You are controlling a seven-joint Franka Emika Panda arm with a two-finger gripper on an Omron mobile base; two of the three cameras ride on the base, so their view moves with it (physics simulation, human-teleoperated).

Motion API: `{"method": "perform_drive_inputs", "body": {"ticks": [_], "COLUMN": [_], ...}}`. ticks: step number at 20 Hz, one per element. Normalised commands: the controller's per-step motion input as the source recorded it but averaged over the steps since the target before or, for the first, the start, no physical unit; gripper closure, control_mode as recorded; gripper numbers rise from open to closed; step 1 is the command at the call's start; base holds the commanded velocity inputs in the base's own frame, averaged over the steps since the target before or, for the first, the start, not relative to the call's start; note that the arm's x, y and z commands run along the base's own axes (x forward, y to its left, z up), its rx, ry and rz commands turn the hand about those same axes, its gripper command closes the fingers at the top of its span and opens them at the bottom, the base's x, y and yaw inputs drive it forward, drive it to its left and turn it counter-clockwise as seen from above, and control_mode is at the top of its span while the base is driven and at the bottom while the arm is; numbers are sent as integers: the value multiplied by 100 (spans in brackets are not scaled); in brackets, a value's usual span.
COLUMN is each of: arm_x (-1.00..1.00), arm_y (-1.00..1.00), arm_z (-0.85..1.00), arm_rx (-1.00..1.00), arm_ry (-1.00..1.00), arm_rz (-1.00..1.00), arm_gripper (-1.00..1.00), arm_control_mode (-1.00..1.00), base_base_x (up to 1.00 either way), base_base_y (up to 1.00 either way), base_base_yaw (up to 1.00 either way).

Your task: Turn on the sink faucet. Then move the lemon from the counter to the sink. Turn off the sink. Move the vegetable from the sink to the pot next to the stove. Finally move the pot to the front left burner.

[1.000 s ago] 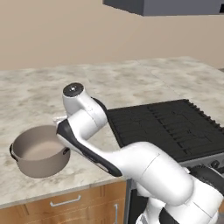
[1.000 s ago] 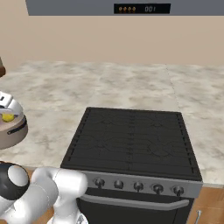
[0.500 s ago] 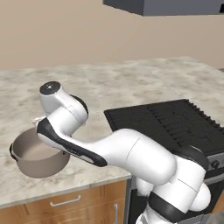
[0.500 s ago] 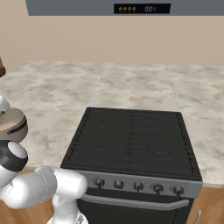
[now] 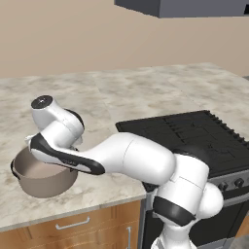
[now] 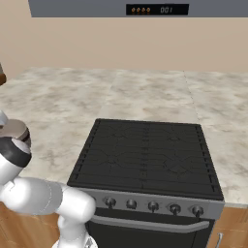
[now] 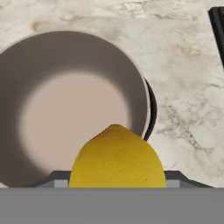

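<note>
A yellow lemon [image 7: 117, 159] sits low in the hand view, and my gripper [image 7: 117, 180] is shut on it; the fingers show on both sides of the fruit. Just under and beyond it is the round grey pot [image 7: 74, 105], pale inside and holding nothing. The lemon hangs over the pot's near right rim. The pot [image 5: 41, 177] stands on the marbled counter [image 5: 121, 92] left of the black stove [image 5: 194, 131], with my arm bent low over it. The pot's rim [image 6: 13, 130] also peeks out at the far left of the right base view. The sink and its faucet lie out of view.
The stove [image 6: 145, 155] has ridged grates and a row of front knobs [image 6: 152, 206]. Bare counter [image 6: 97, 97] runs behind and to both sides of it. A hood [image 5: 185, 7] hangs overhead. Wooden cabinet fronts [image 5: 73, 226] lie below the pot.
My arm has swung left and bent down, bringing the hand with the lemon over the pot. The pot and stove have not moved.
</note>
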Motion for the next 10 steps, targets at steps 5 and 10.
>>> {"method": "perform_drive_inputs", "body": {"ticks": [5,10], "arm_x": [14,0], "arm_y": [7,4], "arm_z": [-30,-32], "arm_rx": [-1,-1], "arm_ry": [10,8], "arm_rz": [0,0], "arm_gripper": [100,100], "arm_control_mode": [-100,-100], "base_base_x": [0,0], "base_base_y": [0,0], "base_base_yaw": [0,0]}}
